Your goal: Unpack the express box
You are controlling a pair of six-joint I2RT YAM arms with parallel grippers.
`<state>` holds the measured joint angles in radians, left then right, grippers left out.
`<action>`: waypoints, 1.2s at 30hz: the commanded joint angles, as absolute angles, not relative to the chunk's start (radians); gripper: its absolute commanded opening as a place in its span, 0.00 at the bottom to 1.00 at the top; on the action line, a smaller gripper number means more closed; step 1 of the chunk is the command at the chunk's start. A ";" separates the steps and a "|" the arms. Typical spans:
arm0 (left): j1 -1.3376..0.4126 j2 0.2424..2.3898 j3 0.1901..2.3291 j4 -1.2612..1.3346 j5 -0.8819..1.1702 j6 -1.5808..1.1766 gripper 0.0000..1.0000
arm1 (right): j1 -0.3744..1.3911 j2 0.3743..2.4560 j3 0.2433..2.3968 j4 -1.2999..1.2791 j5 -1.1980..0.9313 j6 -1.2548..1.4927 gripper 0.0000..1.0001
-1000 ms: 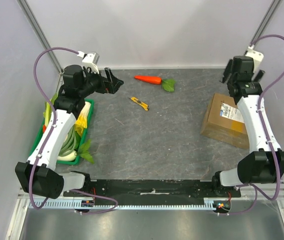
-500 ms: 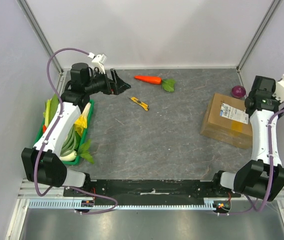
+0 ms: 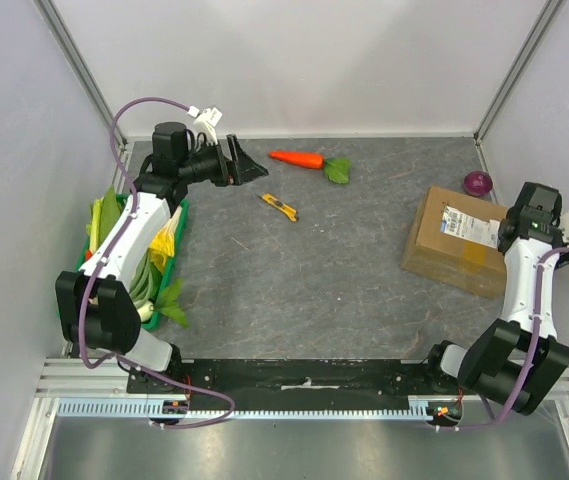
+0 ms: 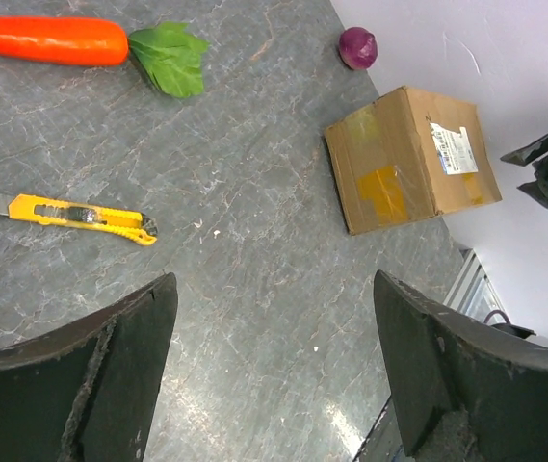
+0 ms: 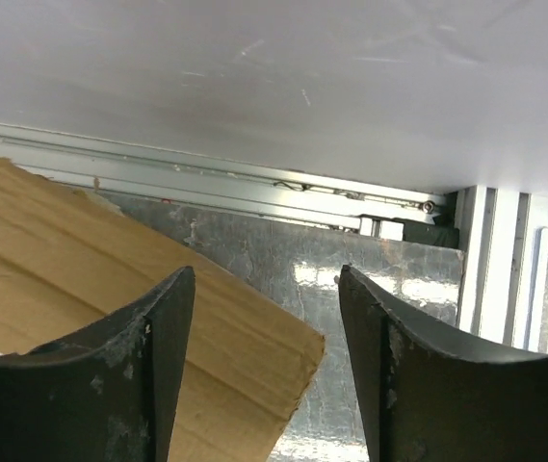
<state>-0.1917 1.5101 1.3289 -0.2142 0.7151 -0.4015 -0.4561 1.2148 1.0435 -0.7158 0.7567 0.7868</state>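
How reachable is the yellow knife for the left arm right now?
Probably yes: the left hand is open and empty, and the yellow knife lies in the open just ahead, with nothing between them.

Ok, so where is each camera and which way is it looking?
Top external: above and behind the bases, looking down on the table; both arms show.
Left wrist: on the left arm, facing across to the express box; left pincer shows.
Right wrist: on the right arm, facing the box's corner; right pincer shows.
Shared: the box.
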 commanded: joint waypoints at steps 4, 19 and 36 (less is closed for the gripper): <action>-0.190 1.520 1.376 -0.186 0.755 -0.431 0.87 | -0.523 1.174 0.970 -0.640 0.671 0.893 0.46; -0.189 1.565 1.374 -0.209 0.741 -0.468 0.84 | -0.568 1.218 0.826 -0.555 0.226 1.022 0.34; -0.242 1.640 1.350 -0.158 0.795 -0.541 0.80 | -0.158 1.077 0.790 -0.465 0.074 0.916 0.23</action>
